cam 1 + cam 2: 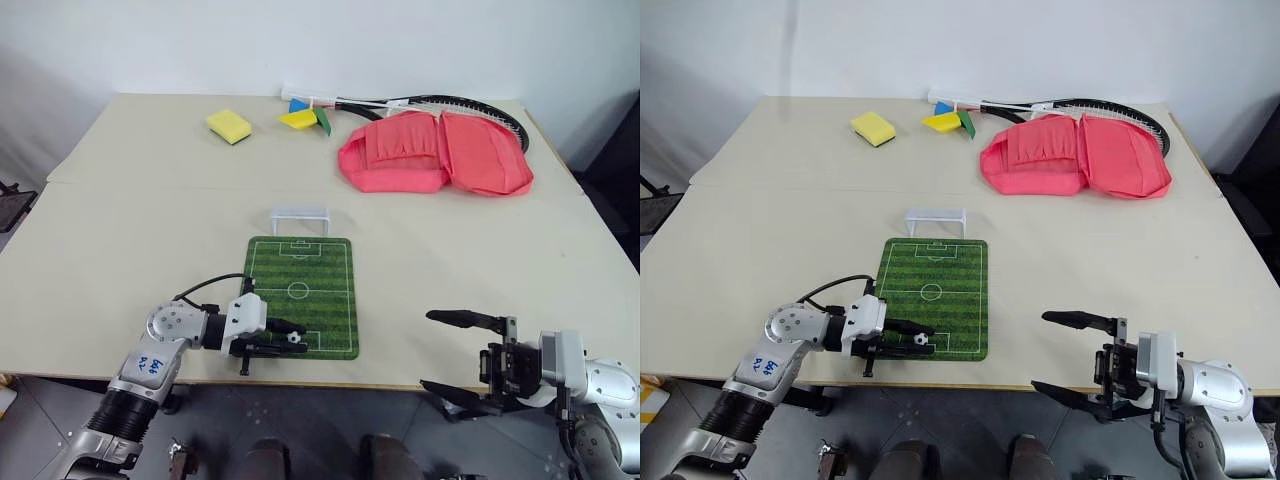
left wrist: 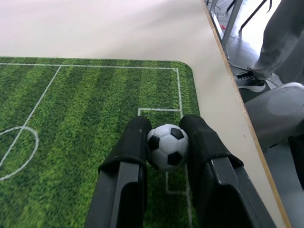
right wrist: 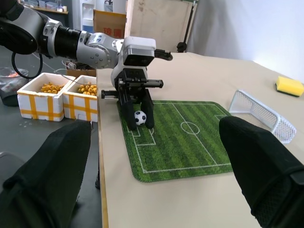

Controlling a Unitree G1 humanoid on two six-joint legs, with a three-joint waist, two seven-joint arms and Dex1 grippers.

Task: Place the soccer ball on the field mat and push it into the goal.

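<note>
Left wrist view: I see my left end effector (image 2: 167, 156) pinching the soccer ball (image 2: 167, 146) just over the field mat (image 2: 85, 118), near its front edge. The goal (image 1: 300, 218) stands at the mat's far end. My right end effector (image 1: 450, 352) hangs spread wide off the surface (image 1: 120, 240).

Soccer ball (image 2: 166, 146) on field mat (image 2: 80, 118)

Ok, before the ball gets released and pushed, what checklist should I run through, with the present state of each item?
1. Soccer ball between the left pincer fingers: ok.
2. Ball over the field mat, near end: ok.
3. Ball resting on the mat: cannot tell.
4. Goal upright at the mat's far end, mouth facing the mat: ok.
5. Lane from ball to goal free: ok.
6. Right pincer open, off the mat: ok.
</note>
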